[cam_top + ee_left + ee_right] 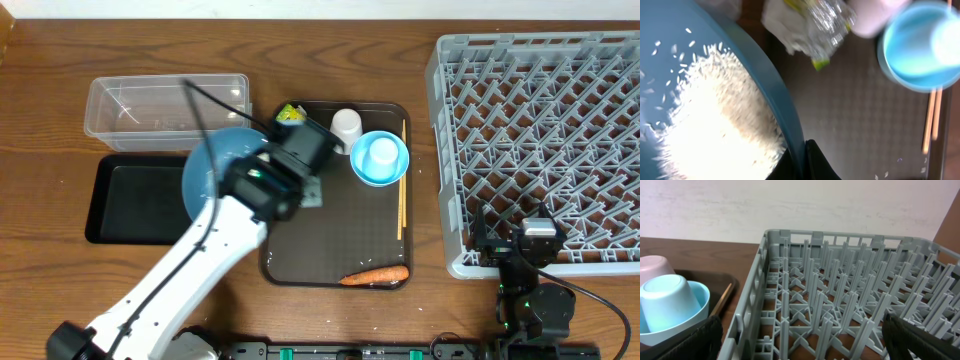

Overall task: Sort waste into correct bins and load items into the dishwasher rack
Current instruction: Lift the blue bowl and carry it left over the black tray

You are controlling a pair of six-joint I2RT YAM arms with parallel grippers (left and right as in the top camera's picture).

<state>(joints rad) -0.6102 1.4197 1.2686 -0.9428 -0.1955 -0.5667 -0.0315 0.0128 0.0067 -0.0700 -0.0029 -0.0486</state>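
Left gripper [799, 161] clamped on dark-blue dish [785, 100] rim — rice [715, 130] inside, right gripper [800, 340] spread apart

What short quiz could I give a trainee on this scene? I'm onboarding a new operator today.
1. True or false: the left pincer grips the dark-blue dish by its rim, with rice heaped in it.
2. Where does the carrot lie? A) in the dishwasher rack B) on the brown serving tray C) in the clear box
3. Fill in: the white cup stands between the wrapper and the ____.

Key: 1 true; 2 B; 3 light-blue bowl.
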